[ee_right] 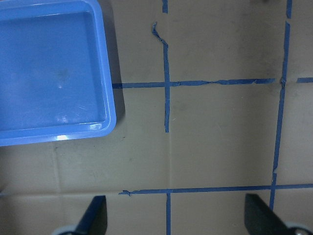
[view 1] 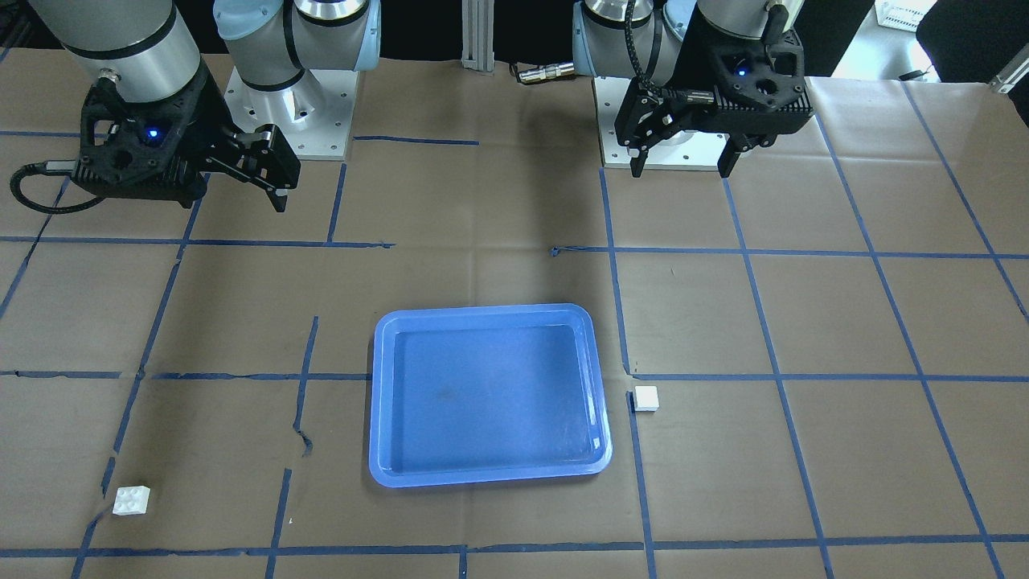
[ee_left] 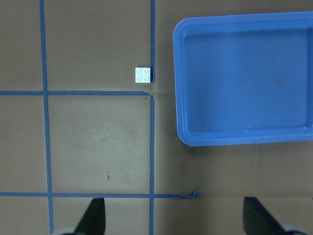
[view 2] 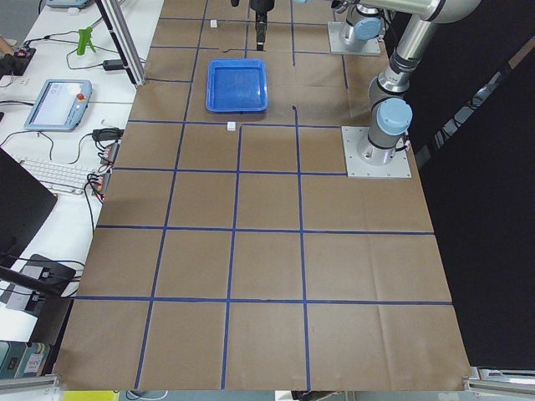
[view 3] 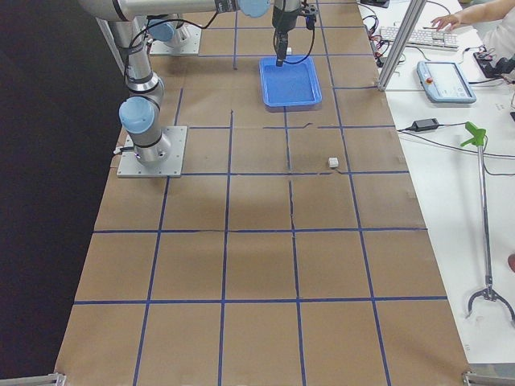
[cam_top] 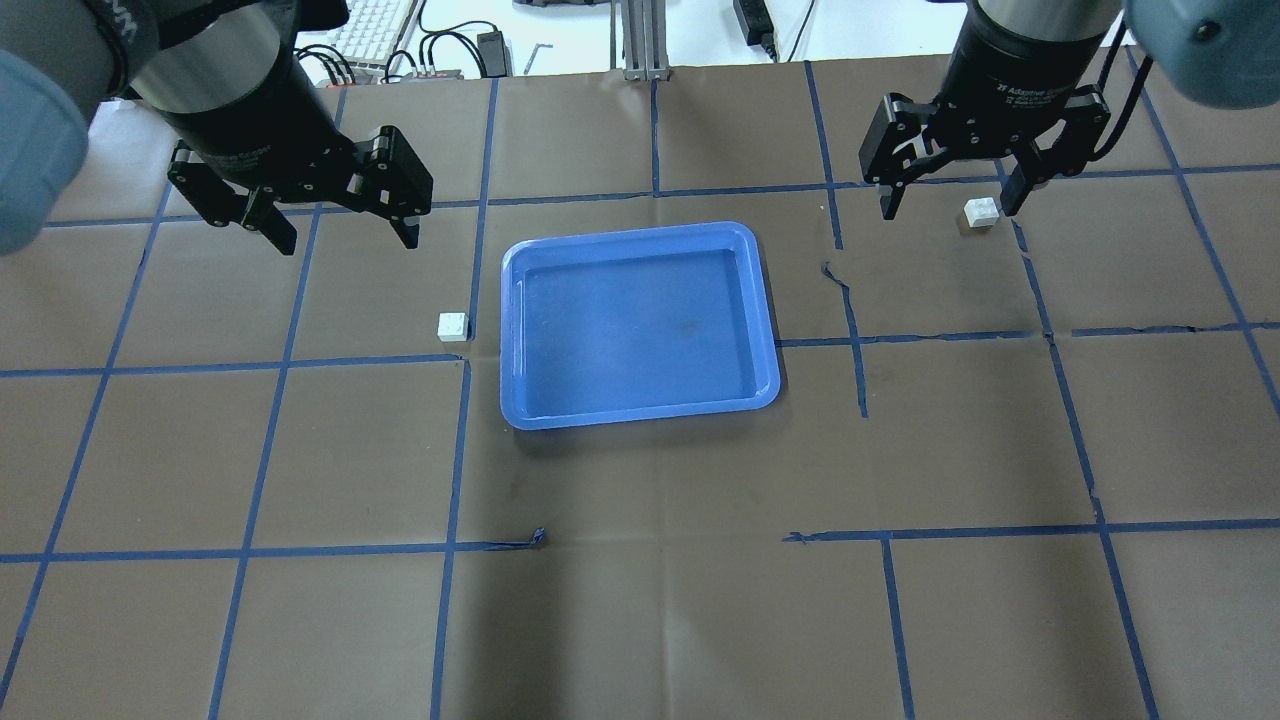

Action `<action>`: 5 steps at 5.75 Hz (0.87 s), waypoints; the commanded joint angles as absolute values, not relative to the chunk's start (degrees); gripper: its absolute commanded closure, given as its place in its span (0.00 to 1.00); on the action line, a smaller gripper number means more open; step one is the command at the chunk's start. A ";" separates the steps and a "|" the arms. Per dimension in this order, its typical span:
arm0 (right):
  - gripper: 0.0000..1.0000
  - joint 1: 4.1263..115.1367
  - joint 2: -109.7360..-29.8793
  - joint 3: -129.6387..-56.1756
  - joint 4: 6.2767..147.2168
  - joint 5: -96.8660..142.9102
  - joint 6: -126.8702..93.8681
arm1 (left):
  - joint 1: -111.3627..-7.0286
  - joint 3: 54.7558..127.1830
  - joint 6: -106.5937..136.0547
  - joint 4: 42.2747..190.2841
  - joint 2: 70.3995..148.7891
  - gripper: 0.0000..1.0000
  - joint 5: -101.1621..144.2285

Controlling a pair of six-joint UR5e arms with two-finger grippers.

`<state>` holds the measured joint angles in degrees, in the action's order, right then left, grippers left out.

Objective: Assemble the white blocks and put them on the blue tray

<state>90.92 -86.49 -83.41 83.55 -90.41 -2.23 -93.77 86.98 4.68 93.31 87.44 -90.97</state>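
The blue tray [cam_top: 510, 340] lies mid-table; it also shows in the front view [view 1: 384, 402] and both wrist views [ee_left: 179, 88] [ee_right: 110, 98]. One white block [cam_top: 453, 326] [view 1: 645, 398] [ee_left: 143, 74] lies on the table just off the tray's edge on my left side. The other white block [cam_top: 981, 212] [view 1: 131, 500] lies far off on my right side. My left gripper [cam_top: 345, 238] [view 1: 683, 170] is open and empty, above the table and back from the near block. My right gripper [cam_top: 948, 210] is open and empty, held above the table; its block is not in the right wrist view.
Brown paper with a blue tape grid covers the table. The arms' base plates [view 1: 289, 112] [view 1: 659, 129] are bolted at the robot side. A keyboard and cables [cam_top: 380, 30] and an aluminium post [cam_top: 640, 40] stand beyond the far edge.
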 commanded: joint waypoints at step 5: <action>0.00 90.88 -86.48 -83.67 83.67 -90.44 -2.11 | -91.60 87.27 4.40 93.34 87.88 0.00 -91.31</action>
